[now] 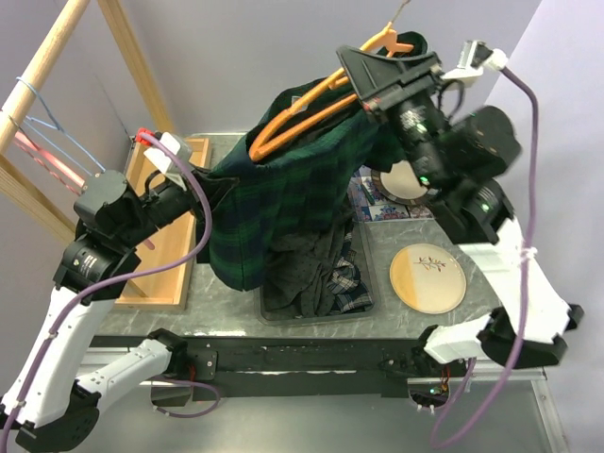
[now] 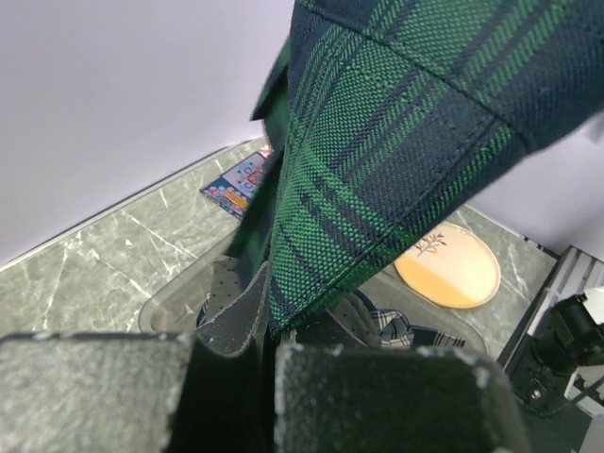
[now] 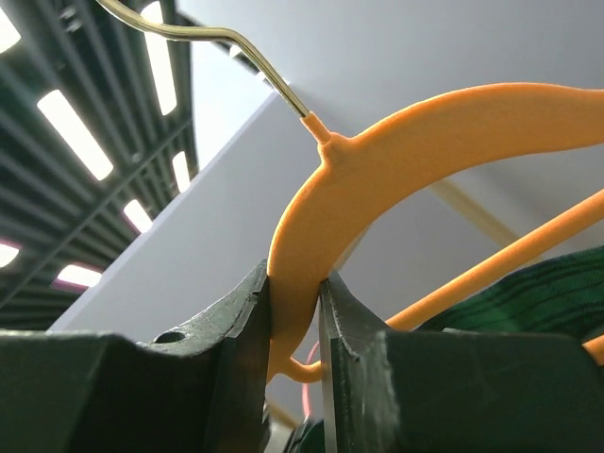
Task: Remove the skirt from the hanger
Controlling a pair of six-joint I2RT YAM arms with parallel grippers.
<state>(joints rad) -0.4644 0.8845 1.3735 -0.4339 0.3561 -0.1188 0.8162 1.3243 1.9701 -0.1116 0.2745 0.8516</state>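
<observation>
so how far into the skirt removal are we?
Done: the right gripper is clamped on the orange hanger, holding it up above the bin. In hand: the left gripper is shut on the green plaid skirt, at the upper left edge of its fabric. Left: the skirt hangs from the hanger's bar at its top, so it needs pulling free.

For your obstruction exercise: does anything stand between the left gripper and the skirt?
Nothing visible does: the left gripper is already shut on the skirt, while the right gripper clamps the orange hanger.
</observation>
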